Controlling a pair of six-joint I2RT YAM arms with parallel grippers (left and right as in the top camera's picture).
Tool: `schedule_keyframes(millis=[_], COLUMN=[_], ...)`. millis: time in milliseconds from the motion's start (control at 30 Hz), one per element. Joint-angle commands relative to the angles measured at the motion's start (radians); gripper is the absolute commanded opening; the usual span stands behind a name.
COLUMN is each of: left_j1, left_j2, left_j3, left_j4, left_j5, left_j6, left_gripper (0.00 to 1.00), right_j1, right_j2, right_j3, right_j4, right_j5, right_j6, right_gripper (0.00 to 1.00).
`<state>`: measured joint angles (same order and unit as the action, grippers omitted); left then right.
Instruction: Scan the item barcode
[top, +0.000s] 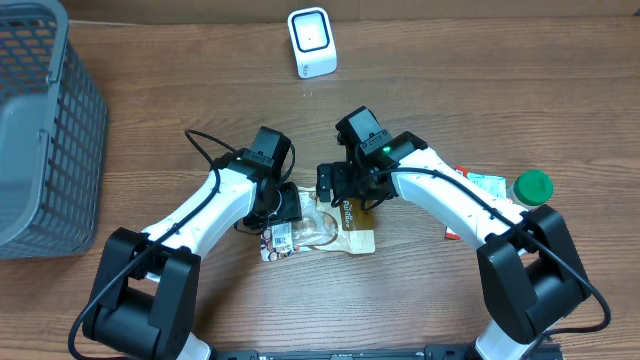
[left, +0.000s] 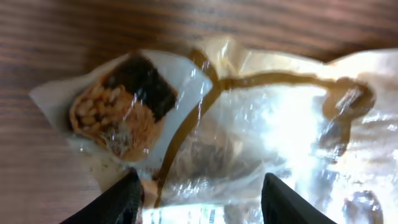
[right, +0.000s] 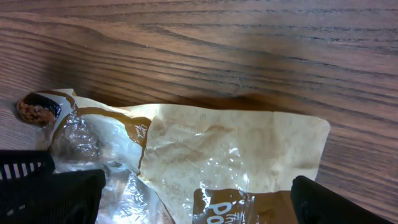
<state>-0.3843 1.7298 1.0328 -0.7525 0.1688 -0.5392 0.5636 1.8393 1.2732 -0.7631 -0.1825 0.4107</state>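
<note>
A crinkled snack packet (top: 330, 225) of clear film and tan print lies flat on the wooden counter (top: 450, 80), near the middle of its front half, with both robot arms bent in over it. Its clear end, where a picture of a filled pastry shows in the left wrist view (left: 249, 124), points toward the left arm. Its tan end, lettered in white on a brown patch, lies under the right arm (right: 236, 149). A small white label (top: 279, 240) sits at the packet's near left corner; its print is too small to read.

The left hand (top: 283, 205) hovers close over the packet's clear end, its two dark fingers (left: 121, 202) spread with film showing between them. Whether they touch the film cannot be told. The right hand (top: 345, 185) is poised over the tan end, its fingers (right: 56, 193) splayed wide to either side of the packet and pinching nothing.

A white tabletop scanner (top: 311, 42) stands at the far edge of the counter, well apart from the packet and just left of the centre line. A grey mesh basket (top: 40, 130) fills the far left corner. To the right, beside the right arm, stands a green-capped bottle (top: 532, 186), and a flat red-and-white pack (top: 482, 183) lies partly hidden under that arm.
</note>
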Motion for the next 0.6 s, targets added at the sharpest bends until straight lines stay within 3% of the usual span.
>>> schedule_keyframes(millis=[0,300,567], left_j1=[0.008,0.011,0.011], left_j2=[-0.003,0.000,0.000], left_j3=[0.064,0.126,0.023], left_j4=[-0.044,-0.186,-0.151], left_j5=[0.008,-0.064,-0.121], left_j6=[0.031,0.031,0.012], left_gripper=[0.55,0.59,0.60], right_j1=[-0.004,-0.004,-0.004], right_j2=[0.005,0.005,0.005], right_j3=[-0.004,-0.004,-0.005], right_j4=[0.002,-0.013,-0.040], right_j5=[0.010,0.037,0.050], right_j6=[-0.008,-0.008,-0.006], right_gripper=[1.00,1.00,1.00])
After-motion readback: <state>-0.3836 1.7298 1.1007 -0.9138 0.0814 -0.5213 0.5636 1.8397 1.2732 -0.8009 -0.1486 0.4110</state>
